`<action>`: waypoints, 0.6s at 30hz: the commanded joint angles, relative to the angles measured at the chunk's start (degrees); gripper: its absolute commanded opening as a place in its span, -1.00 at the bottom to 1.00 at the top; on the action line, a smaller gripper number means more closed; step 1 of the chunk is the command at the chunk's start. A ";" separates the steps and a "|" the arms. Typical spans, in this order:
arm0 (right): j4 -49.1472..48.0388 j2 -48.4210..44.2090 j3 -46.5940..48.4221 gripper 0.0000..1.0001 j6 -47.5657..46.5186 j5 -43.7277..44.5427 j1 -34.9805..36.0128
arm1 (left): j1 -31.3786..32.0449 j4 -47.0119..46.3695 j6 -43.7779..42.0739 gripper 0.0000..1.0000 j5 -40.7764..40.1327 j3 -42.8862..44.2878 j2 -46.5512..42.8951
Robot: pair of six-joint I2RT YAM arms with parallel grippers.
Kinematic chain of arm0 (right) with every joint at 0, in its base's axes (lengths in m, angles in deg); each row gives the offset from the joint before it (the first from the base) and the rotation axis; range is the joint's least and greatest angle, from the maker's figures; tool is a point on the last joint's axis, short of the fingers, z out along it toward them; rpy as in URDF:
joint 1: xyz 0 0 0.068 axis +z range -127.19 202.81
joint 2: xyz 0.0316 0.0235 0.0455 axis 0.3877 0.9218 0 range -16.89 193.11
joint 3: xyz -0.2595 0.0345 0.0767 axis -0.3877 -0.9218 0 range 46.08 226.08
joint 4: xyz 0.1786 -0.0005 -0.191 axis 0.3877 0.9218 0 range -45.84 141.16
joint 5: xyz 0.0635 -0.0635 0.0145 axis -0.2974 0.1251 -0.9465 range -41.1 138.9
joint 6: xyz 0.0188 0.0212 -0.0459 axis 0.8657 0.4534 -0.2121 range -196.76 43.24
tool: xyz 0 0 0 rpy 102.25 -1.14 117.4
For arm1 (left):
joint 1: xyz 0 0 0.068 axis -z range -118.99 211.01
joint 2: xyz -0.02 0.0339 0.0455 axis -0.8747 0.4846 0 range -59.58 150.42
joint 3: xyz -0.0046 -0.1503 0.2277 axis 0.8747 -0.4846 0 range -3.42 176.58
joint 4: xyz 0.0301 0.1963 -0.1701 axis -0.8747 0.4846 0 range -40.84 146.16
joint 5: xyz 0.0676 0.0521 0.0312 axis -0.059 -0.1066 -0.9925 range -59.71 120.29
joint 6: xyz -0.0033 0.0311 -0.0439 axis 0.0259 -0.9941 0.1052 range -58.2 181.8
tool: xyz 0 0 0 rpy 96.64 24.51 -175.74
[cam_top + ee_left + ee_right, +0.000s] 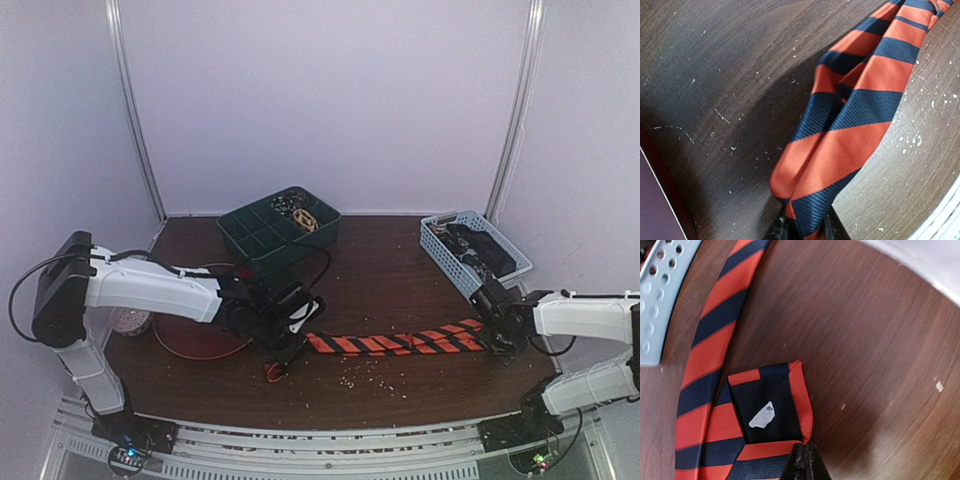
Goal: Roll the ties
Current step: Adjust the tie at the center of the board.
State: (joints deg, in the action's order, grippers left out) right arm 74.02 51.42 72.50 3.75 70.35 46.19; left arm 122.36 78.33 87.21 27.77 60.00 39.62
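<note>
Orange-and-black tie [395,343] is laid left to right across the lower counter [380,280]; its ends appear to be clamped by the left fingers [776,232] and right fingers [805,462].

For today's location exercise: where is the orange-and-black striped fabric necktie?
Top view: the striped necktie spans the table's front centre, ends pinched by the left gripper and right gripper.

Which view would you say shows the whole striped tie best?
The top external view: the striped tie lies full length between the left gripper and right gripper. The left wrist shows only a bunched end; the right wrist, only the folded tip.
</note>
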 commanded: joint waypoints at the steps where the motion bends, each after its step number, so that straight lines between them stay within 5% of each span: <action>1: 1.97 0.32 -0.75 -1.00 -1.44 9.19 -2.98 | -0.17 1.68 -0.02 -0.56 0.01 -0.91 -1.77; 10: -0.08 -2.63 -0.94 -1.00 -10.38 13.52 -13.48 | -0.17 0.96 -0.06 -0.34 4.86 -2.52 -5.44; 18: -2.25 -1.47 0.73 -1.00 -14.93 13.04 -19.17 | -1.25 0.31 -3.81 -0.47 10.20 -3.54 -4.56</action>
State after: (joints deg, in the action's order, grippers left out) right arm 72.36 49.39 72.34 -8.03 81.46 28.75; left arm 122.07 79.71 86.07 32.62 57.64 35.25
